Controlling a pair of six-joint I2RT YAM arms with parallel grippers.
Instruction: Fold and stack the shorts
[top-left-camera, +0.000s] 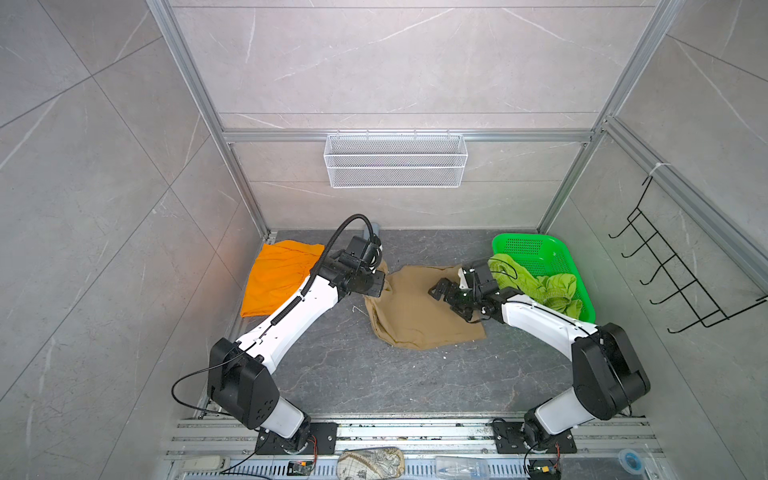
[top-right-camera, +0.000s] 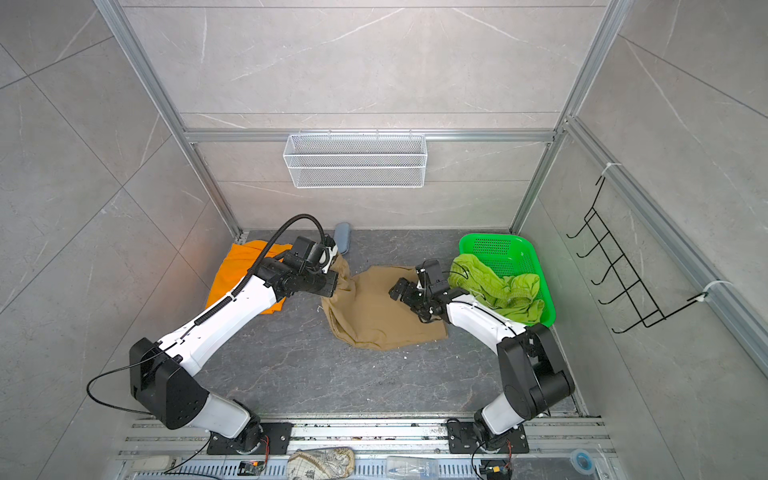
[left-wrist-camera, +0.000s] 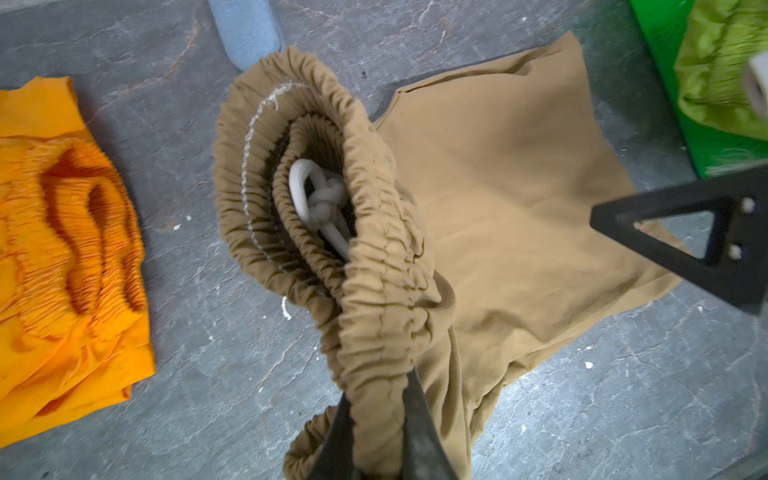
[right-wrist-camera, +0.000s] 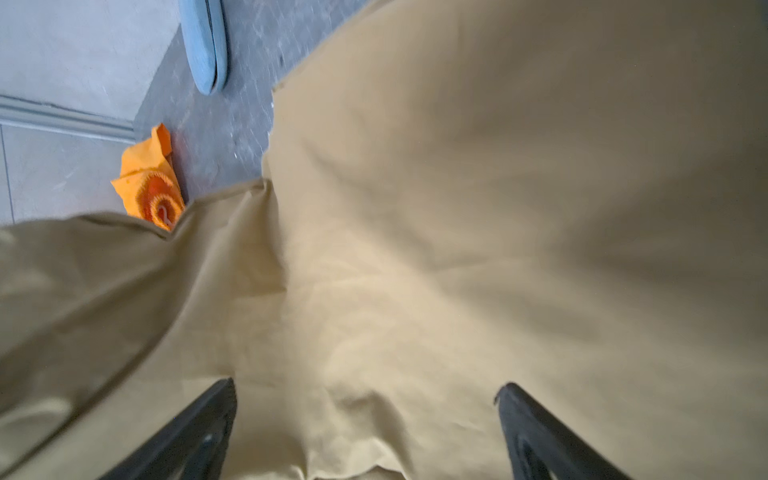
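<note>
The work surface is a dark grey stone-like floor inside a cell of pale grey panels and aluminium bars. A white wire basket hangs on the back wall and a black hook rack on the right wall.

At the back right stands a green basket. The lime green shorts lie crumpled in it and spill over its rim, just behind the right wrist. The orange shorts lie at the back left near the wall, and in both top views the left arm covers a part of them. A small blue-grey object lies by the back wall, near the raised cloth.

The khaki shorts lie in the middle between the two arms, mostly spread on the floor.

The left gripper is clamped on the gathered waistband of the khaki shorts and holds this end up from the floor. The knotted white drawstring shows inside the fold.

The right gripper stands with its fingers wide apart over the other side of the khaki cloth and holds nothing. I cannot tell if its tips touch the fabric.
</note>
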